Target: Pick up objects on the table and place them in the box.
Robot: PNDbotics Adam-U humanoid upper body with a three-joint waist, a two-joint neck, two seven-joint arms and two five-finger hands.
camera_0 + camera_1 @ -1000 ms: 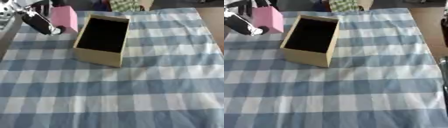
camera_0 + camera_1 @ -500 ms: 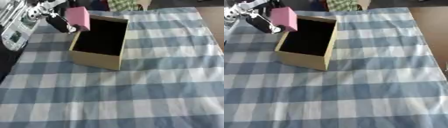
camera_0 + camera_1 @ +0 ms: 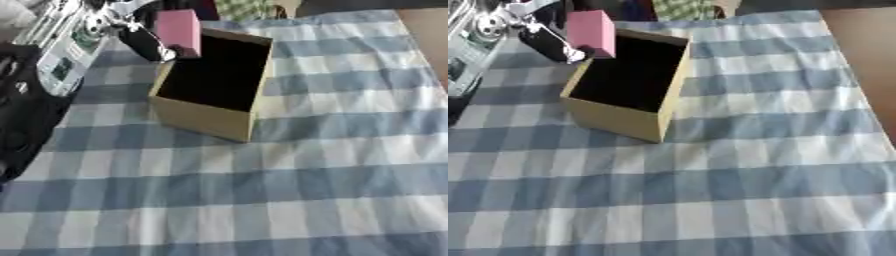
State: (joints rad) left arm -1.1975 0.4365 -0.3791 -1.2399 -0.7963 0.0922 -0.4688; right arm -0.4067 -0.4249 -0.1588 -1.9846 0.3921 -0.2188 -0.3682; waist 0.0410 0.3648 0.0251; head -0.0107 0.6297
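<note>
Left robot hand, entering at the upper left, is curled around a pink block, which is held upright over the far-left corner of the box; the fingers are partly hidden behind the block. Inside the open tan box only darkness is seen. Nothing can be made out within. The desk is covered by a blue-and-white checked cloth. No right robot hand is shown in either view.
</note>
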